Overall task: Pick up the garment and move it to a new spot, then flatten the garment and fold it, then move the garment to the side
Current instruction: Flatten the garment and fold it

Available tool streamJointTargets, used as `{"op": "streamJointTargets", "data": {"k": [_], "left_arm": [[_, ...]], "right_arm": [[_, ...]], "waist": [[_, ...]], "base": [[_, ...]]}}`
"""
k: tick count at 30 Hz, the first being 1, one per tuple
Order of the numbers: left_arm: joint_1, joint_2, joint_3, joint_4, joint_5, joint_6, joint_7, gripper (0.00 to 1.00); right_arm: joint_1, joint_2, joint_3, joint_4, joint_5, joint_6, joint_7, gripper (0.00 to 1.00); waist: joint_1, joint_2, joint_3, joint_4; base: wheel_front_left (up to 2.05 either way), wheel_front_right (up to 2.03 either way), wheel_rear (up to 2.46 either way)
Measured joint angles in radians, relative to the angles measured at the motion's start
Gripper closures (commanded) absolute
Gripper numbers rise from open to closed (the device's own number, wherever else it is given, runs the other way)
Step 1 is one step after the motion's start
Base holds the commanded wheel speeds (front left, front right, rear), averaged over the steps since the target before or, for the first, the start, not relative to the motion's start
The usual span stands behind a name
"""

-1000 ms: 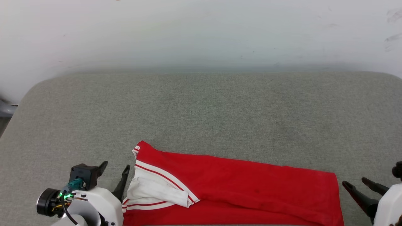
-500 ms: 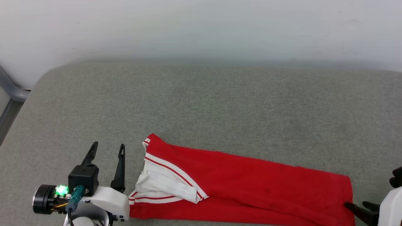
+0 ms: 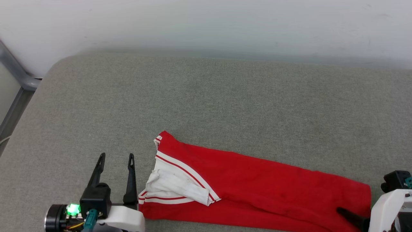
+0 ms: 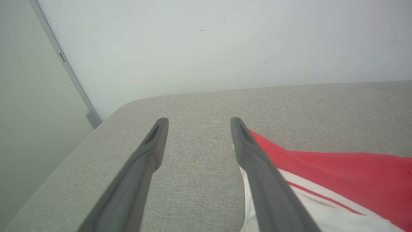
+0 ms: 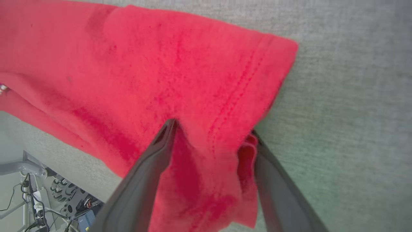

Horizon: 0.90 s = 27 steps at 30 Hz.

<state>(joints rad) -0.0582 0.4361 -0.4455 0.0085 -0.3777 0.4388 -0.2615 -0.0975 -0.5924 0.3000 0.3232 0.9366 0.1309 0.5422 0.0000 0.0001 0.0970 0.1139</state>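
The garment (image 3: 257,190) is a red shirt folded into a long strip, lying across the near part of the grey cushion (image 3: 225,96), with a white sleeve and red-and-white trim at its left end. My left gripper (image 3: 116,158) is open just left of that sleeve, nothing between its fingers. In the left wrist view the left gripper (image 4: 198,120) has its right finger along the edge of the garment (image 4: 338,167). My right gripper (image 3: 352,218) is at the strip's lower right corner. In the right wrist view the right gripper (image 5: 212,127) stands open, straddling bunched cloth of the garment (image 5: 145,64).
A white wall (image 3: 206,22) rises behind the cushion. A grey metal frame (image 3: 19,80) stands at the far left. Past the cushion's near edge, the right wrist view shows cables and gear on the floor (image 5: 48,199).
The head camera has shifted. My right gripper has come in from beside the garment's right end onto its corner. My left gripper's fingers have turned to point straight ahead.
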Motion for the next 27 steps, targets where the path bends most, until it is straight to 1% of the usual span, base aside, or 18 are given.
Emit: {"op": "streamJointTargets", "data": {"k": [5, 10, 11, 12, 13, 19, 22, 27], "left_arm": [[0.05, -0.077, 0.062, 0.0, 0.07, -0.037, 0.0, 0.0], [0.085, -0.138, 0.124, -0.001, 0.135, -0.078, 0.0, 0.0], [0.091, -0.146, 0.139, -0.001, 0.146, -0.085, 0.0, 0.0], [0.096, -0.155, 0.153, -0.001, 0.154, -0.091, 0.0, 0.0], [0.099, -0.163, 0.164, -0.001, 0.164, -0.099, 0.0, 0.0], [0.123, -0.2, 0.23, -0.003, 0.209, -0.149, 0.0, 0.0], [0.135, -0.214, 0.256, -0.001, 0.227, -0.169, 0.0, 0.0], [0.142, -0.231, 0.278, 0.003, 0.262, -0.203, 0.0, 0.0]], "right_arm": [[-0.016, 0.008, 0.065, 0.014, 0.022, 0.0, -0.054, 0.0], [-0.029, 0.01, 0.119, 0.041, 0.032, 0.0, -0.105, 0.0], [-0.031, 0.008, 0.129, 0.046, 0.031, 0.0, -0.122, 0.51], [-0.032, 0.007, 0.134, 0.055, 0.03, 0.0, -0.138, 0.82], [-0.034, 0.007, 0.141, 0.063, 0.031, 0.0, -0.147, 1.0], [-0.046, -0.019, 0.161, 0.109, 0.051, 0.001, -0.191, 1.0], [-0.047, -0.052, 0.162, 0.138, 0.059, 0.001, -0.203, 1.0], [-0.056, -0.123, 0.157, 0.197, 0.057, 0.001, -0.212, 1.0]], "waist": [[0.0, 0.0, -0.002, 0.006], [0.0, 0.0, -0.01, 0.009], [0.0, 0.0, -0.012, 0.01], [0.0, 0.0, -0.014, 0.01], [0.0, 0.0, -0.016, 0.011], [0.0, 0.0, -0.028, 0.011], [0.0, 0.0, -0.036, 0.011], [0.0, 0.0, -0.05, 0.008]], "base": [[0.0, 0.0, 0.0], [0.0, 0.0, 0.0], [0.0, 0.0, 0.0], [0.0, 0.0, 0.0], [0.0, 0.0, 0.0], [0.0, 0.0, 0.0], [0.0, 0.0, 0.0], [0.0, 0.0, 0.0]]}}
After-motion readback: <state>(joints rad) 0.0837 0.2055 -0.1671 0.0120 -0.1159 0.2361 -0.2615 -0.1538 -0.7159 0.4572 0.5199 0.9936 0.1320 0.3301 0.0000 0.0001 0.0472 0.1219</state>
